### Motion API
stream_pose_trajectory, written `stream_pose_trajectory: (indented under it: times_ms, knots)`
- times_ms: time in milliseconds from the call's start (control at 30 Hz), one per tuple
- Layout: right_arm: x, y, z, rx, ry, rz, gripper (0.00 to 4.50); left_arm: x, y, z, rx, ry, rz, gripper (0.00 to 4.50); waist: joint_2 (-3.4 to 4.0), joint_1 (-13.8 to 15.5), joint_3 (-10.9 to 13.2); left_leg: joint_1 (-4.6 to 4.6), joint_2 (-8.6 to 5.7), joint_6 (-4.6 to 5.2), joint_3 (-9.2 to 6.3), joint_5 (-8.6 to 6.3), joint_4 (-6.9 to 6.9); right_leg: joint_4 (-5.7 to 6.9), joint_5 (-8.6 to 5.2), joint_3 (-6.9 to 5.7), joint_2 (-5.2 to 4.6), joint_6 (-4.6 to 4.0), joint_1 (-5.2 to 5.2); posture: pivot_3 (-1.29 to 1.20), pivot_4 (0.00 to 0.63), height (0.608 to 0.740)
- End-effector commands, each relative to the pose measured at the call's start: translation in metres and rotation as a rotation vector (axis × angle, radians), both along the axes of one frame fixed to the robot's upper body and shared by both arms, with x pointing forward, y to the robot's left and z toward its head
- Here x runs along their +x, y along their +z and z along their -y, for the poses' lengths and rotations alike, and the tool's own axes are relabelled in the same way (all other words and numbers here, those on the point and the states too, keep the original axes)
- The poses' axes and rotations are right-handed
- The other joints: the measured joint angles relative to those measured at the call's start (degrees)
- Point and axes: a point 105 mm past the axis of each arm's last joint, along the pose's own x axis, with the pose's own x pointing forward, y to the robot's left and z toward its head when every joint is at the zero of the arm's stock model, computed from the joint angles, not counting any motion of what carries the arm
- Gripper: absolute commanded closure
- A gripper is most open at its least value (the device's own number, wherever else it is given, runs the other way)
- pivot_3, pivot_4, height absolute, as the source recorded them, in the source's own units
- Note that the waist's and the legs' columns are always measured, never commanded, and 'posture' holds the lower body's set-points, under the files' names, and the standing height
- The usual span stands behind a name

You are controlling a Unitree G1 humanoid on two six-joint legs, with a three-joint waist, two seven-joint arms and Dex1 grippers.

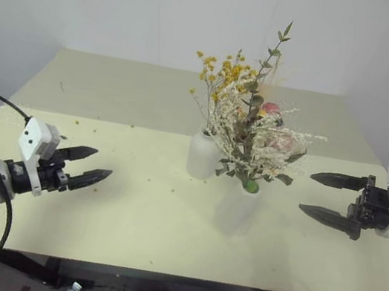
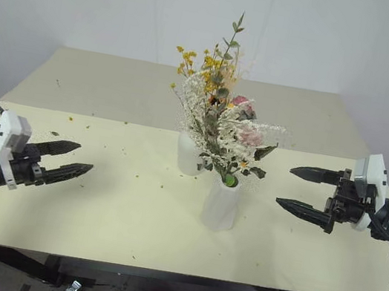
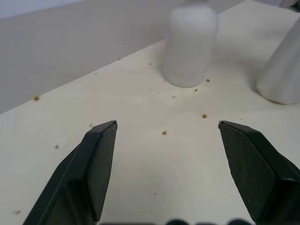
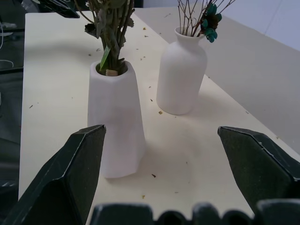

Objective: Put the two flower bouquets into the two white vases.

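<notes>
Already done, by the look of it. Both bunches of flowers standing in the middle of the frame, each in its own white pot. Yellow flowers (image 2: 207, 65) up in the bottle vase (image 4: 181, 77), thin brown stems going down its narrow neck. Pink flowers (image 2: 240, 135) with green leaves and cream sprigs stuck in the tall vase (image 4: 117, 124), just in front of the other one. Vases near each other but not touching, both upright on the pale table (image 1: 130, 210). Little yellow crumbs scattered around them.

Left gripper (image 1: 97, 164) at the lower left of the frame, well apart from the vases, fingers spread wide and gripping nothing. Right gripper (image 2: 300, 188) at the right of the frame, also well away, fingers spread wide and gripping nothing.

Nothing left lying on the table to pick up. Probably nothing more to do but pull back, as long as neither bunch tips over.
</notes>
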Motion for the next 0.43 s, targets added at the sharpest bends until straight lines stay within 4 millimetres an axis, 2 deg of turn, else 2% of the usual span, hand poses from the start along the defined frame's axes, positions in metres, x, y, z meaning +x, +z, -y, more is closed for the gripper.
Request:
stream_pose_trajectory:
  times_ms: [33, 167, 433]
  knots:
    - [-0.001, 0.008, 0.003, -0.009, -0.006, 0.033, 0.00, -0.006, 0.019, -0.005, 0.039, 0.022, 0.075, 0.73, 0.00, 0.0, 0.0, 0.00, 0.00, 0.00, 0.00, 0.00, 0.00, 0.01, 0.00, 0.00, 0.00, -0.01, 0.00, 0.00, 0.150, 0.740]
    - [-0.001, 0.008, 0.004, -0.008, -0.012, 0.029, 0.00, -0.007, 0.025, -0.007, 0.007, 0.035, 0.082, 0.04, 0.00, 0.0, 0.0, 0.01, 0.00, 0.00, 0.00, 0.00, 0.00, 0.00, 0.00, 0.00, 0.01, -0.01, 0.00, 0.00, 0.150, 0.740]
    - [-0.003, 0.006, 0.005, -0.011, -0.026, 0.020, 0.00, -0.008, 0.031, -0.003, -0.024, 0.036, 0.085, 0.04, 0.00, 0.0, 0.0, 0.02, 0.01, 0.00, 0.02, 0.00, 0.00, 0.01, 0.00, 0.00, 0.01, -0.01, 0.00, 0.00, 0.150, 0.740]
